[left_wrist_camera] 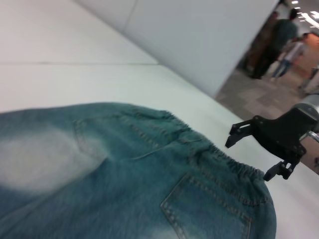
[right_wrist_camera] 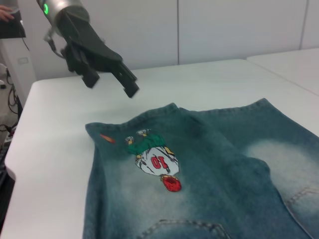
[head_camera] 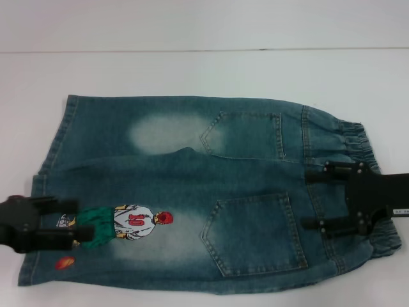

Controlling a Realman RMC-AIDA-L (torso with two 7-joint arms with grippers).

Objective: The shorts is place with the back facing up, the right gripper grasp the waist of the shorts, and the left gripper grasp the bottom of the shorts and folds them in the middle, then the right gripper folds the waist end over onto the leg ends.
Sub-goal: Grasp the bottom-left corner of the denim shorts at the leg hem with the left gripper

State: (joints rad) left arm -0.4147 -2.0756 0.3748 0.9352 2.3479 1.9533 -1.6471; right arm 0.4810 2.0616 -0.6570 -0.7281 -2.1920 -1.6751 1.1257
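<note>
Head view: shorts (head_camera: pixel 192 192) lie flat, back pockets up, across the near half of the white table (head_camera: pixel 192 70). Long axis runs side to side — waist toward the table's right edge, leg hems toward the left edge. My right gripper (head_camera: pixel 313 199) hovers over the elastic waistband (head_camera: pixel 358 137), fingers spread wide, holding nothing. My left gripper (head_camera: pixel 67 221) sits over the near leg hem by the cartoon print (head_camera: pixel 131 224), fingers apart, empty.

Left wrist view: waistband is at the far end of the denim and the right gripper (left_wrist_camera: pixel 251 152) hangs just past it, above the cloth, fingers wide.

Right wrist view: left gripper (right_wrist_camera: pixel 110 82) is above the table just beyond the hem, fingers open, not touching fabric.

I judge each arm is nearest its own end — the left needs to move out toward the near hem corner before any fold.
</note>
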